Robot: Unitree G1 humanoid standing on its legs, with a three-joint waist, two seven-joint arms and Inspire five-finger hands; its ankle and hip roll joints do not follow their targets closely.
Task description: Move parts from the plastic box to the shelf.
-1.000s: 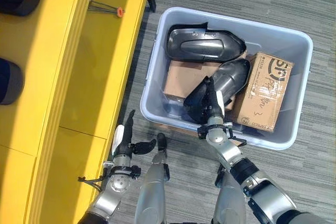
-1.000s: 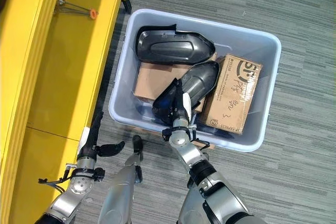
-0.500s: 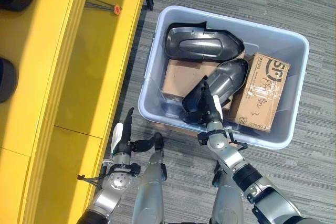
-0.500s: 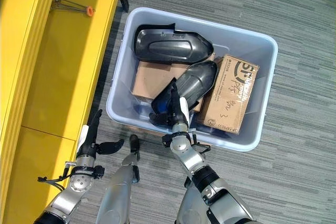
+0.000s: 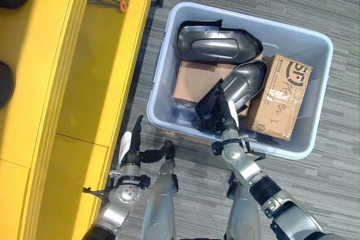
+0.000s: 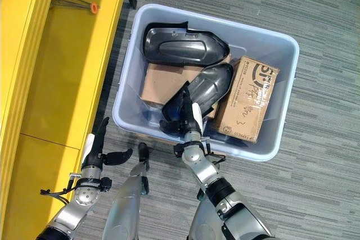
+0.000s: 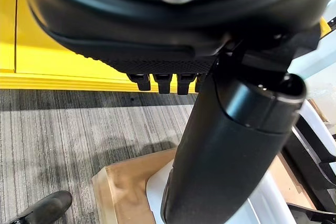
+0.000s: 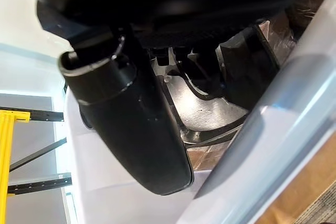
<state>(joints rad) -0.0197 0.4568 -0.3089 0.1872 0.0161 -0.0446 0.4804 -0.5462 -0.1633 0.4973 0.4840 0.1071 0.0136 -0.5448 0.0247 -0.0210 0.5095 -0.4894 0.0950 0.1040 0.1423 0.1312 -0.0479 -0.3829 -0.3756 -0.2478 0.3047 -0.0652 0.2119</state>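
A pale grey plastic box (image 5: 157,91) sits on grey carpet (image 5: 337,4) and holds four things. A dark grey moulded part (image 5: 216,43) lies flat along the far side of the box, partly resting on a plain cardboard box (image 5: 194,80) below it. A second dark moulded part (image 5: 239,85) lies tilted across the middle, leaning over that cardboard box and touching a larger printed cardboard box (image 5: 284,96) that stands against the box's right side. The right hand (image 5: 224,117) reaches over the near rim of the plastic box, its fingers at the lower end of the tilted part; whether they grip it cannot be told. To the left stands a yellow shelf (image 5: 84,82), just beside the plastic box, with a thin metal tool with an orange tip (image 5: 109,2) lying on it. The left hand (image 5: 133,149) hangs over the carpet near the shelf edge, fingers straight, thumb spread, holding nothing.
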